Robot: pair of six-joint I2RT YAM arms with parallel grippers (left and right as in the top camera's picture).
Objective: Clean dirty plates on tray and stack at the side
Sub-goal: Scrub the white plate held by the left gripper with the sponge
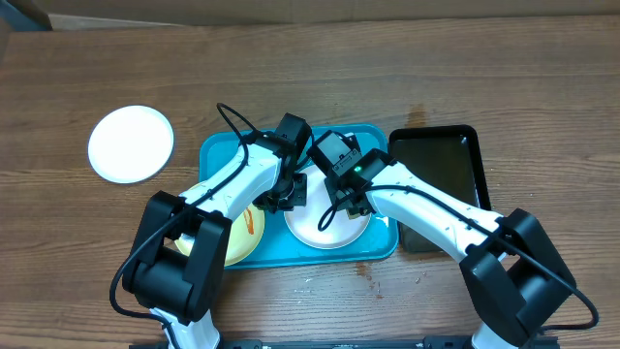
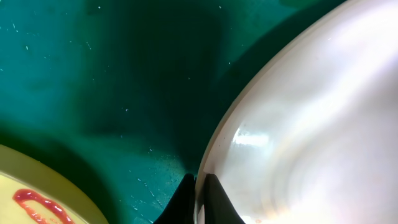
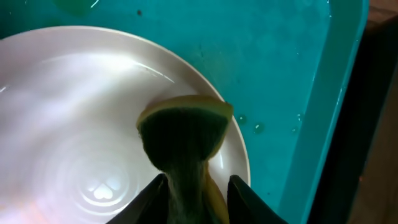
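Note:
The turquoise tray [image 1: 373, 141] holds a pale yellow-green plate [image 1: 244, 240] with a red sauce smear and a white plate [image 1: 329, 229]. Another white plate [image 1: 131, 143] lies on the table at the far left. My left gripper [image 1: 288, 197] is shut on the rim of the tray's white plate [image 2: 311, 124], one finger on each side of the edge [image 2: 199, 180]. The yellow-green plate [image 2: 37, 193] shows at the lower left of that view. My right gripper [image 3: 198, 177] holds a yellow-green sponge [image 3: 183, 134] pressed on the white plate [image 3: 74, 112] near its right rim.
A smaller black tray [image 1: 441, 179] stands right of the turquoise one, its edge showing dark at the right of the right wrist view. Both arms reach in over the turquoise tray. Bare wooden table surrounds the trays.

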